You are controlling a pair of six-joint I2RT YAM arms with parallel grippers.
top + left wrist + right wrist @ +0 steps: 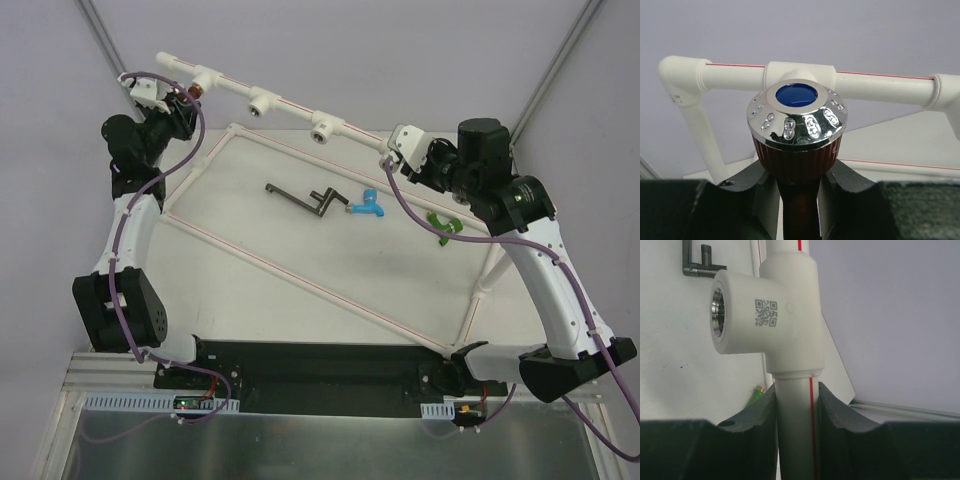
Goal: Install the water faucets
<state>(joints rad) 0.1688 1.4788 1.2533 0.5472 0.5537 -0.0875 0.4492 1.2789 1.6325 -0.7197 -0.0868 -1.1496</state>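
Upper left of the top view: the left gripper (183,97) is clamping the red-brown faucet (198,92) and holding it just beside the leftmost tee of the white pipe frame (290,105). Whether the thread is engaging cannot be told. The frame's raised bar is running diagonally toward centre right, with two open sockets (258,105) facing the camera. At the bar's right end, the right gripper (397,143) is closing on the pipe. On the table (250,290), the blue faucet (368,205) is lying at centre, just right of a dark metal crank (305,198). The green faucet (442,225) is lying farther right, partly under the right arm.

Centre of the left wrist view: the left gripper (797,192) is pinching the ribbed body of the red-brown faucet (796,155). Its chrome knob (796,125), set with a round blue inset, is standing in front of a tee on the white pipe frame (735,75).

Centre of the right wrist view: the right gripper (796,407) is squeezing an upright pipe of the white pipe frame (790,315), just below a tee bearing a QR code label (766,313). The tee's metal-lined socket is facing left. The green faucet (757,394) is showing beside the left finger, and the dark metal crank (695,265) is lying at upper left.
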